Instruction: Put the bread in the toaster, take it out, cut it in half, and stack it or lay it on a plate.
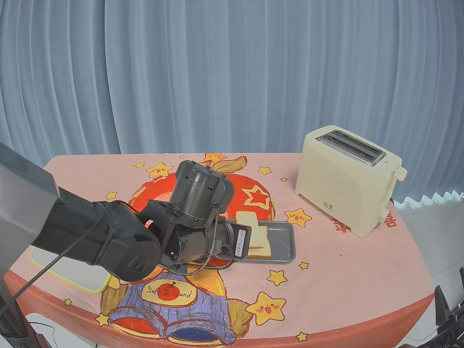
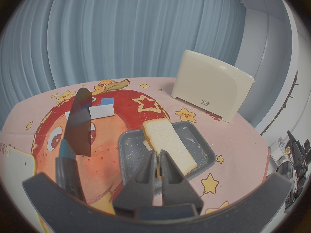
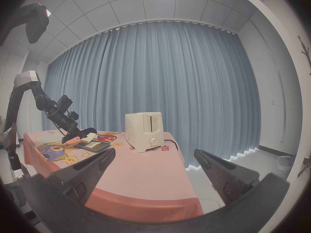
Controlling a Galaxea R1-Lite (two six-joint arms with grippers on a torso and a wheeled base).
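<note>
Test room: full-wall curtain, grid ceiling, lone clothed table.

tray | 9 o'clock: left arm overhangs, left gripper clamping bread slice | 2 o'clock: toaster, bare tablecloth between

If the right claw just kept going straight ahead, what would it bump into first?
Probably the toaster standing on the table: the open right claw points roughly at it, though depth is hard to judge.
</note>
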